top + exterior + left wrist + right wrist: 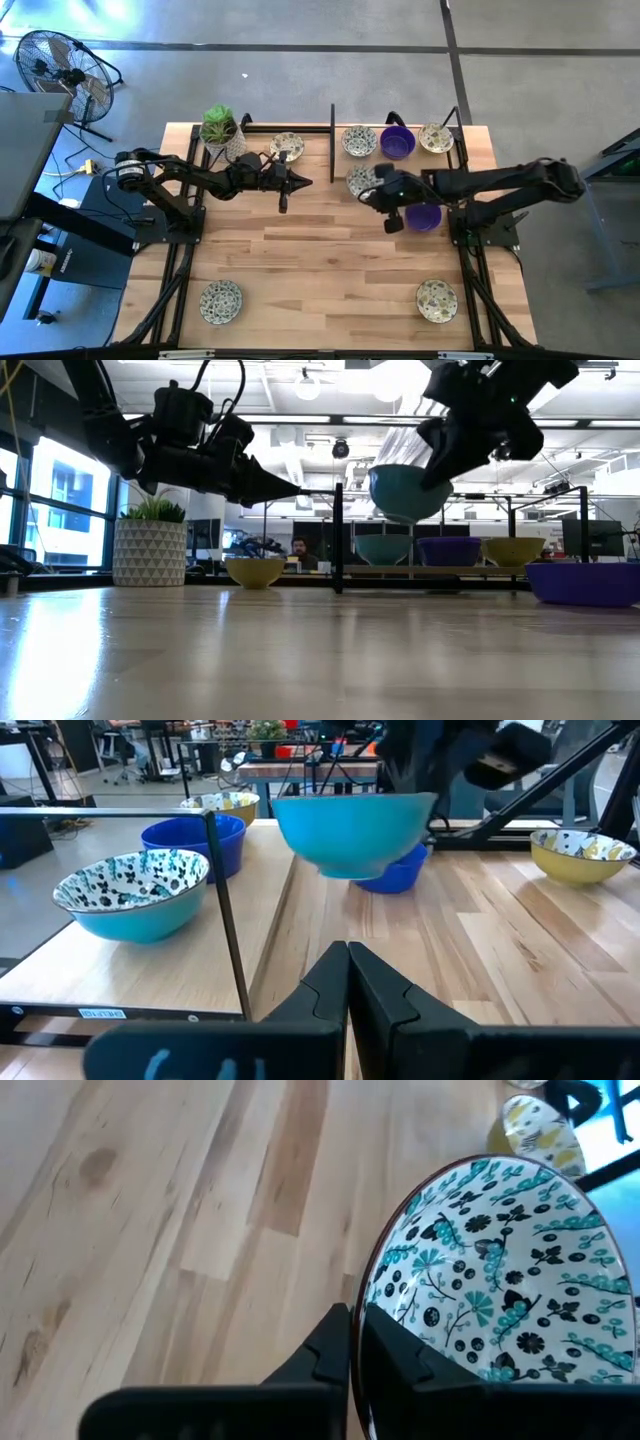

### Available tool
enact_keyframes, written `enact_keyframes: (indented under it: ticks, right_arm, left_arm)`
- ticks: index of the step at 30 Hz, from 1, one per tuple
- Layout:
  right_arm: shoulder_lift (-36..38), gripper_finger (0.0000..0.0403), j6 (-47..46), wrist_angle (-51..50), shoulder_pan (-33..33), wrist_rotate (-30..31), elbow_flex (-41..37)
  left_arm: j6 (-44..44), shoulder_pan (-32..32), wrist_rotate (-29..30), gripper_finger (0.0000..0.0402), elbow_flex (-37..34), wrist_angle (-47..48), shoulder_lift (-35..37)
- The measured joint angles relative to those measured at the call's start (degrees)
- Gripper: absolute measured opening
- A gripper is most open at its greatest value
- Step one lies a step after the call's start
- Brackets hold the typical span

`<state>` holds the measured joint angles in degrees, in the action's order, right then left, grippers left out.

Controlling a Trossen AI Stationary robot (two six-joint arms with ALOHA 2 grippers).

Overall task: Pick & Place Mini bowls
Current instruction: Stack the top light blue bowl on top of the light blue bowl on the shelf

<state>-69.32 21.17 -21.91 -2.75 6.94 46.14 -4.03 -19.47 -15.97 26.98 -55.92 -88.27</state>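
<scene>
High view: I log my right gripper (pixel 375 190) mid-table, far side, pinching the rim of a patterned mini bowl (pixel 362 180), a purple bowl (pixel 424 216) just to its right, three more bowls behind the rail (pixel 333 130), and two patterned bowls near the front corners. Low view: the held bowl (pixel 405 490) hangs clear of the table (pixel 300 660), lifted, I judge, for carrying. Wrist views: left gripper (pixel 348 982) closed on nothing, waiting left of centre; right jaws clamp the rim edge-on, leaving the bowl's inside free.
</scene>
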Motion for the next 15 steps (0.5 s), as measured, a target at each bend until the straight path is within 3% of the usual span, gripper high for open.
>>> enact_keyframes:
  ticks: [15]
  right_arm:
    - [-0.4,0.0012,1.9,-10.6,-10.9,-1.0,11.5]
  left_arm:
    - [0.0,0.0,0.0,0.0,0.0,0.4,0.0]
